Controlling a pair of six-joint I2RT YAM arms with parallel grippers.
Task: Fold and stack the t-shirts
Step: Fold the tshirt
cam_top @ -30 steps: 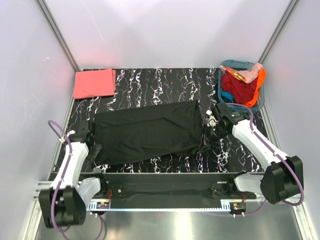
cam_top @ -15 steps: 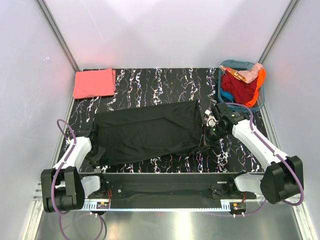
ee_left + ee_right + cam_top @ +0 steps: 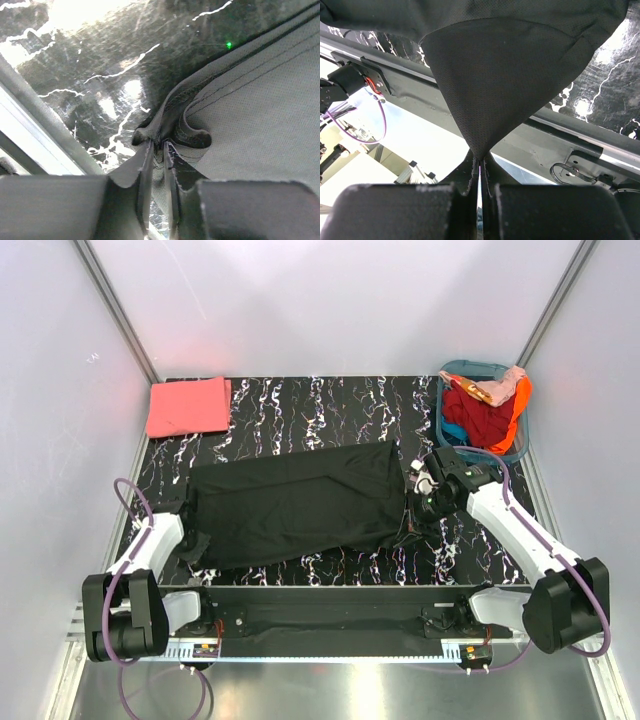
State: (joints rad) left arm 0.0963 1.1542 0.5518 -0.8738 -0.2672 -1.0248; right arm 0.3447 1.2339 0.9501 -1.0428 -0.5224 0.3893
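White-walled cell, black marbled table [image 3: 300, 400]. Black t-shirt [image 3: 300, 505] lies flat mid-table, long axis running left to right, right end slightly farther than the left. Coral-pink t-shirt [image 3: 187, 406] sits folded at the far left corner, well apart. Teal basket [image 3: 470, 367] of loose clothes at far right.

Left gripper [image 3: 157, 146]: jaws narrow, nipping a bunched fold of hem at the shirt's near left corner, low against the table.

Right gripper [image 3: 479, 162]: jaws closed on the shirt's right edge, cloth drawn to a point at the fingertips and raised off the table.

Judgement: each arm has one end of the long axis, with the shirt between them; the next fold probably carries the near long edge toward the far one
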